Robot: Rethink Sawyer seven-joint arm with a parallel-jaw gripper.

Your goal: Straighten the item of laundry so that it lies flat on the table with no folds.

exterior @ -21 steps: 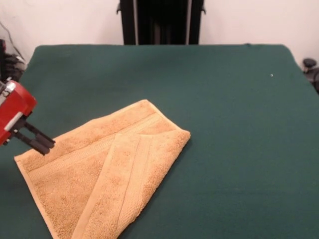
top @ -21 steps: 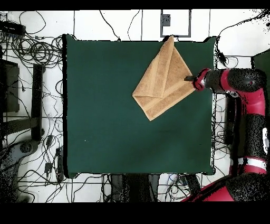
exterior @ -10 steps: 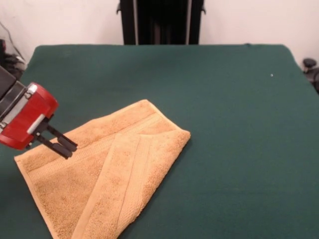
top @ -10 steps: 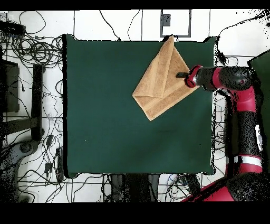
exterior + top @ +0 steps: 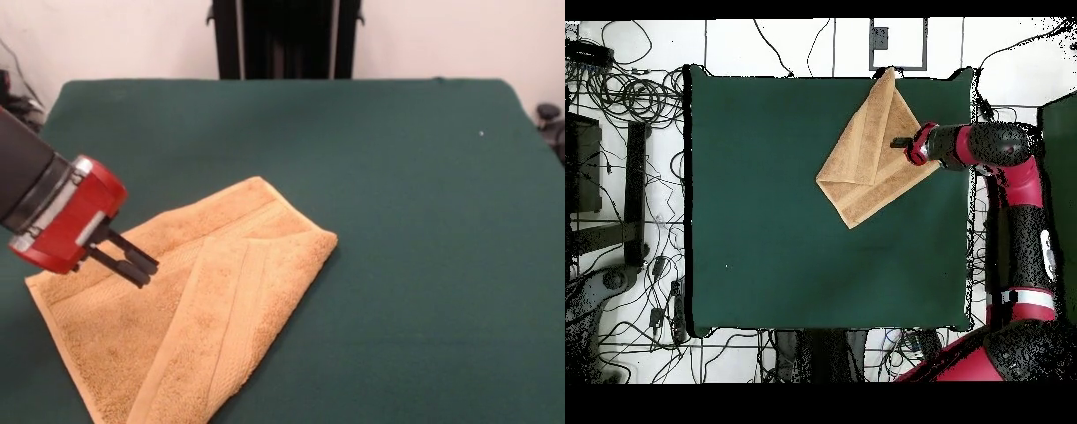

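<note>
Two prongs: the black jaws [image 5: 139,267] stick out of the red wrist close together with only a thin gap, nothing between them – whether they touch the cloth, I can't tell.
Jaws position: over the towel's single-layer part, near one long edge; overhead they [image 5: 897,142] point in from the table's side.
Arm: red and black, reaching in low and slanting steeply downward.
Towel: the golden-tan towel [image 5: 190,305] is folded – one flap doubled over, its woven band running diagonally across the top layer.
Towel spot: near one table corner, one tip [image 5: 887,75] at the table's edge.
Table: dark green cloth [image 5: 415,221], mostly bare.
</note>
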